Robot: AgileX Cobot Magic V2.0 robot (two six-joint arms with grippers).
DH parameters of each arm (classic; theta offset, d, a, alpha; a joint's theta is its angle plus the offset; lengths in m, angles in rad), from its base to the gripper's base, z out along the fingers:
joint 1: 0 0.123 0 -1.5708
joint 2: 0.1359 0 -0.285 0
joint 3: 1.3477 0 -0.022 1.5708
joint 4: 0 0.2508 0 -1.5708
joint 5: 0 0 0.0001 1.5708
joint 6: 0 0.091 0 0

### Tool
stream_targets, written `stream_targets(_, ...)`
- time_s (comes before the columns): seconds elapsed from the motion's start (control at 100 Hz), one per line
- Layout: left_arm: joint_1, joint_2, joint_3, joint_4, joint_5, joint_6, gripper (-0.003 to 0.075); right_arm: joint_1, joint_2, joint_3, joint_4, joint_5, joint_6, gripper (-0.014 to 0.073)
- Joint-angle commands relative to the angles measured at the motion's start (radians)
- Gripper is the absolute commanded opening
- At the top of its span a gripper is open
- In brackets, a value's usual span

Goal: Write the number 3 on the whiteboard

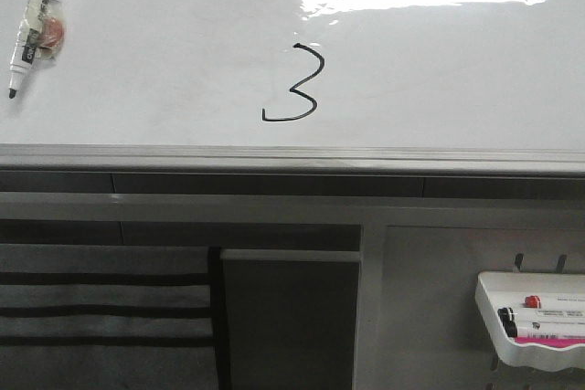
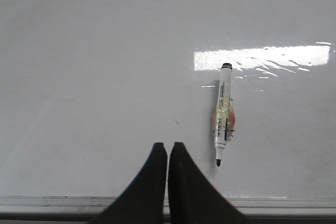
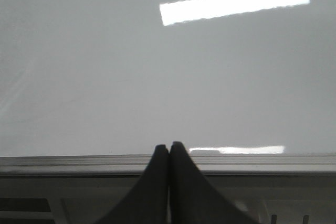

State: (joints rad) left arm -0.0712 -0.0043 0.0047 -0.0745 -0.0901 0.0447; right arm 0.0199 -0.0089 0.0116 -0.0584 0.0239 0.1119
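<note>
A black number 3 (image 1: pixel 294 85) is sitting at upper centre of the whiteboard (image 1: pixel 164 70), while a marker (image 1: pixel 35 25) is lying at upper left. The left gripper (image 2: pixel 167 146) and right gripper (image 3: pixel 169 146) are both pinched together, holding nothing. The digit looks finished; keeping both arms off the wet ink seems wise.

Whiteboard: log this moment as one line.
whiteboard: number 3 drawn | marker: uncapped, lying on the board, unheld | left gripper: shut, empty | right gripper: shut, empty
</note>
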Motion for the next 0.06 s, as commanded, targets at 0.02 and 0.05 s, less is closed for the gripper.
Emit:
stream_targets(0.02, 0.000, -0.005, 0.008, -0.001, -0.072, -0.007, -0.0020, 0.003, -0.014, 0.025, -0.011, -0.085, -0.003, -0.0068)
stream_targets(0.05, 0.000, -0.005, 0.008, -0.001, -0.072, -0.007, -0.0020, 0.003, -0.014, 0.025, -0.011, -0.085, -0.003, -0.0068)
